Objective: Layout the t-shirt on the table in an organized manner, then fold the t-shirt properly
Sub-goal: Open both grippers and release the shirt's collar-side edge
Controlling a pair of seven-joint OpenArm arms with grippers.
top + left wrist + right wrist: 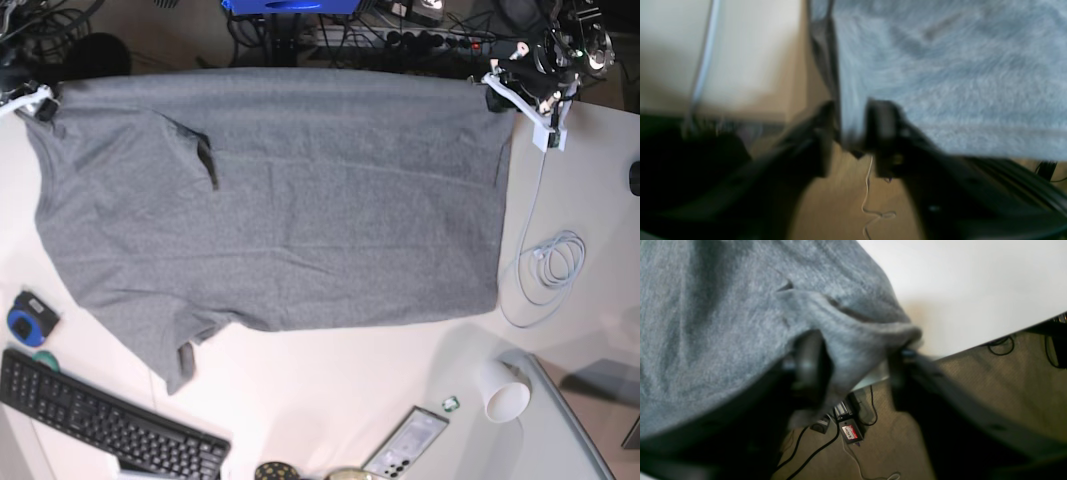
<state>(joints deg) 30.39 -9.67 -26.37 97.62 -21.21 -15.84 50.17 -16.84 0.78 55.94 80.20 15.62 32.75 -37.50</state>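
white table (330, 390), t-shirt (300, 210), keyboard (100, 420), cup (505, 392)

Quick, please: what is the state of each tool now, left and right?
Left tool: jaws apart, t-shirt edge between them; a grip cannot be told.
Right tool: jaws wide apart, shirt corner draped between, not clamped.
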